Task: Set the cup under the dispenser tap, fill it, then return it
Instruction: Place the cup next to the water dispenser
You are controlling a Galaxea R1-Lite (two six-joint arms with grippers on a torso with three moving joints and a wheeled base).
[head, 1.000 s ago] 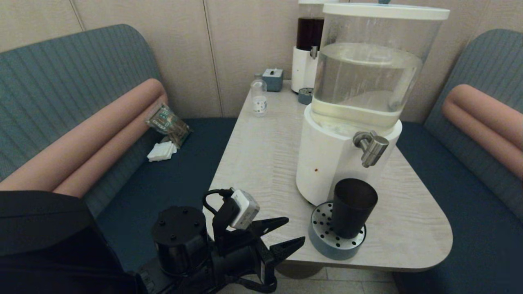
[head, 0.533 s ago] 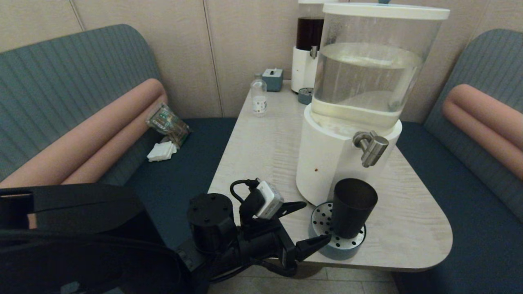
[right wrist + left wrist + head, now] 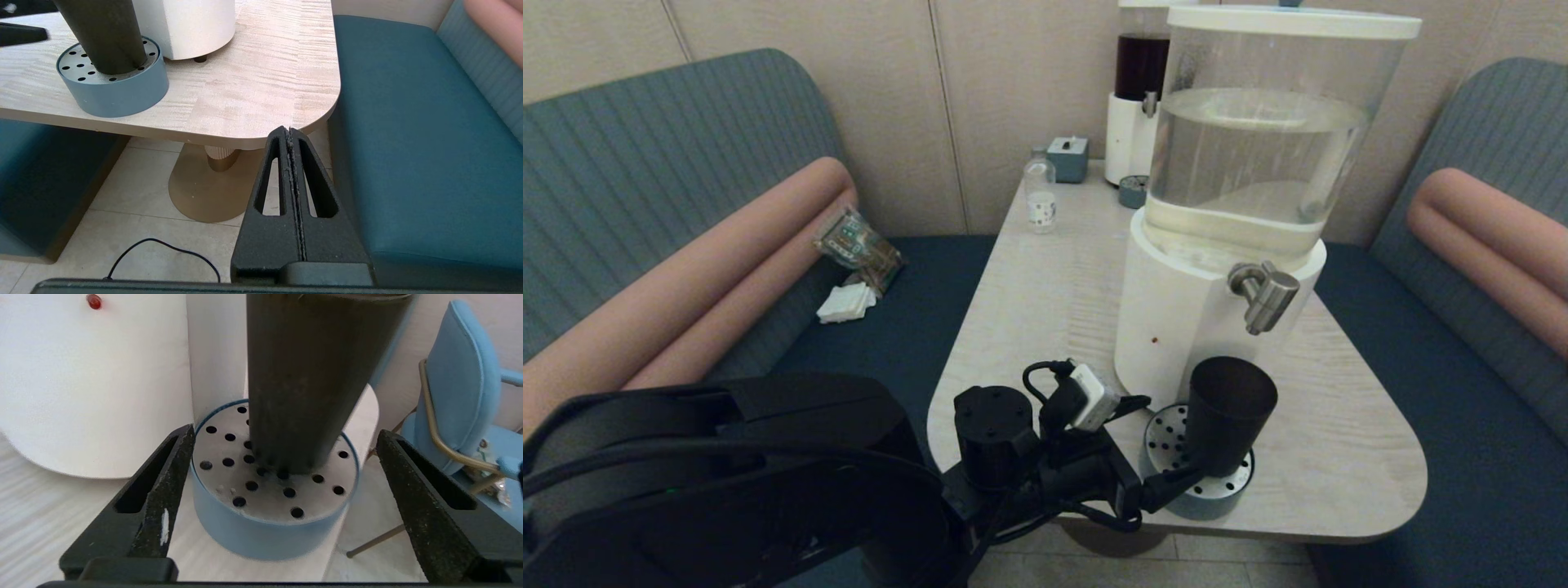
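Observation:
The dark tapered cup stands upright on a round blue drip tray with a perforated metal top, in front of the big clear-tank dispenser. The silver dispenser tap juts out above the cup, a little to its right. My left gripper is open at the tray's left side; its fingers straddle the cup's base without touching it. The left wrist view shows the cup between my wide-apart fingers, above the tray. My right gripper is shut and empty, low beside the table's near right corner.
A slim dark-liquid dispenser, a small clear bottle and a small blue box stand at the table's far end. Padded benches flank the table. The table's front edge lies just in front of the tray.
My left arm has reached forward and to the right, bringing the open gripper from the table's front left edge up to the tray and cup. The cup has not moved.

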